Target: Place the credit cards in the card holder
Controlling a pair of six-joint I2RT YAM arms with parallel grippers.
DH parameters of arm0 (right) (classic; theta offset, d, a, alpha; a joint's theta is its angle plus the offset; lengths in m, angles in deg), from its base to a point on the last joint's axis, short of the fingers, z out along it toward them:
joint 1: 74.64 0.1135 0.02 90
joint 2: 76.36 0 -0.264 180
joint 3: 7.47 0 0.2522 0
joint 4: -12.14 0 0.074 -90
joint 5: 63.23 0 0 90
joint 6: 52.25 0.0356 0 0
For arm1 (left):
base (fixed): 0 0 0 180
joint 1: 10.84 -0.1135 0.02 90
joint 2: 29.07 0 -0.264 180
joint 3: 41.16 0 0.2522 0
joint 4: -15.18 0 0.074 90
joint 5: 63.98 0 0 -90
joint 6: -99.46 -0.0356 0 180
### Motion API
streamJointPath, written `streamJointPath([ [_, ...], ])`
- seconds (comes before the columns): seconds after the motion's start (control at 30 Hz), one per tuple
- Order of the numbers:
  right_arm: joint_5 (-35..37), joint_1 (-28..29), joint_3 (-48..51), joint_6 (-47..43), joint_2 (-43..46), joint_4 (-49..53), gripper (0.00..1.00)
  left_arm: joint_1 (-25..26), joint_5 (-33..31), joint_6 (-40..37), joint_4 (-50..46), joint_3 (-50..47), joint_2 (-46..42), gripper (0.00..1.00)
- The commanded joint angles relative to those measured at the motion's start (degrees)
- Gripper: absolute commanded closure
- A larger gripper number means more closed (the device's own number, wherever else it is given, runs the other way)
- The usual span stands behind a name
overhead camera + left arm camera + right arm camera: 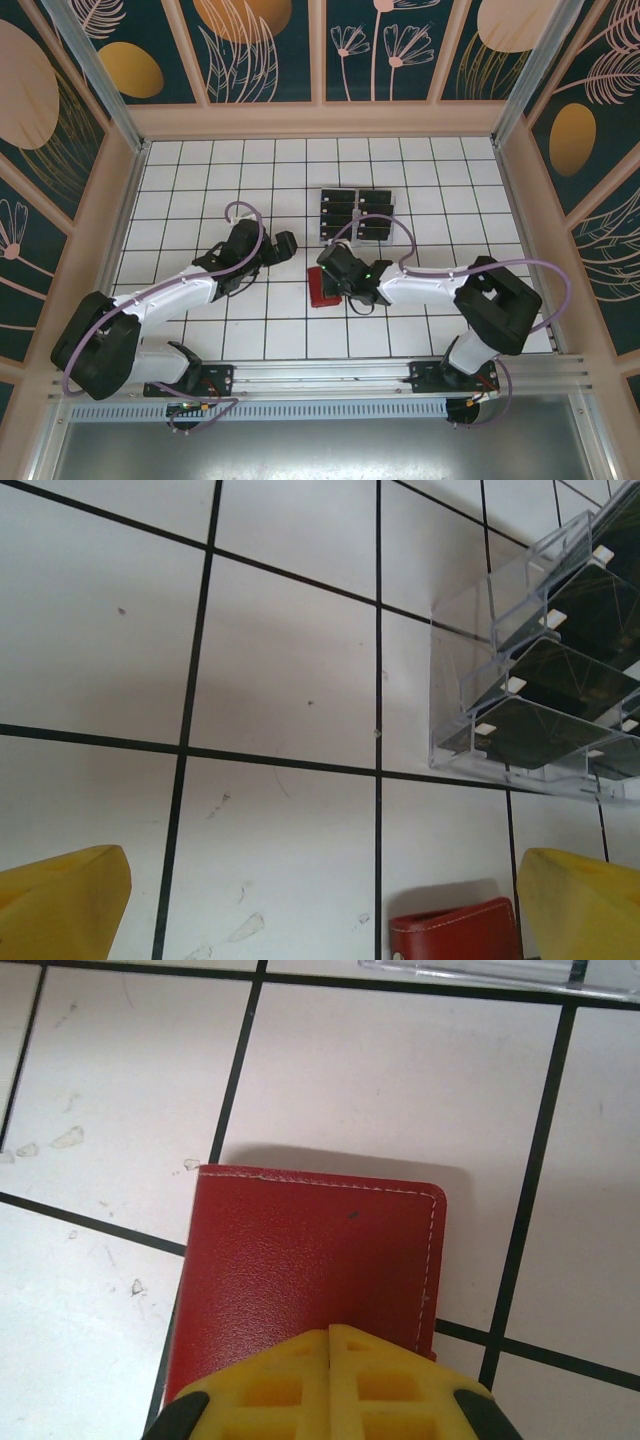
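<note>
I'm looking into a lab-style robot test cell, white gridded table (180,190) boxed in by printed leaf-pattern wall panels (265,40), aluminium frame rail (320,375) along my near edge, left arm (170,295) and right arm (430,285) bolted there, purple cables (243,205) trailing

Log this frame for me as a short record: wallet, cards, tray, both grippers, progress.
wallet: red, closed, flat on the tiled table, on the arms' side of the tray
cards: black, those in sight sit in the slots of the clear tray
left gripper: open, above bare tiles, holding nothing
right gripper: shut, fingertips together over the wallet
progress: wallet not yet opened, no card lifted
</note>
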Motion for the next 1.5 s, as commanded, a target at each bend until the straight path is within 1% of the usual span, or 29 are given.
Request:
streamJointPath([
  [0.0,-4.1,-1.7,2.2,-0.5,3.6,-4.9,1.0,0.0,2.6,-1.8,-0.3,-0.7,0.4,0.01],
  [0.2,-8.1,-3.7,5.2,1.8,7.4,-10.6,1.0,0.0,7.4,-0.4,2.9,-2.9,0.0,0.01],
  [0.23,-8.1,-3.9,5.6,2.4,8.0,-11.5,1.0,0.1,8.3,0.3,3.8,-3.3,0.0,0.01],
  [0.27,-9.7,-4.1,5.8,2.8,8.5,-12.2,1.0,0.1,9.0,1.0,4.9,-3.8,-0.1,0.01],
  [0.37,-10.1,-4.3,5.7,3.3,9.3,-12.8,1.0,0.1,10.5,3.3,7.9,-5.1,-0.5,0.01],
  [0.6,-11.5,-5.1,3.9,4.3,9.9,-14.3,1.0,0.2,12.3,8.1,13.3,-6.6,-0.2,0.01],
  [0.77,-11.8,-5.4,1.7,4.9,10.3,-14.4,1.0,0.1,12.2,13.0,18.5,-8.6,-1.7,0.01],
  [0.93,-12.0,-5.4,0.2,5.5,10.3,-14.6,1.0,0.1,12.2,15.7,22.0,-10.0,-2.8,0.01],
  [1.17,-12.7,-5.4,-1.8,6.2,9.7,-15.2,1.0,0.2,13.4,19.8,29.2,-12.5,-2.8,0.02],
  [1.2,-12.8,-5.4,-1.9,6.3,9.7,-15.3,1.0,0.2,13.4,20.2,30.0,-12.6,-2.8,0.03],
  [1.3,-13.4,-5.4,-2.5,6.7,9.5,-15.7,1.0,0.2,13.9,21.3,32.7,-12.9,-2.3,0.11],
  [1.47,-14.4,-5.4,-2.8,7.5,9.4,-16.6,1.0,0.2,13.9,22.3,35.4,-13.0,-2.1,0.29],
])
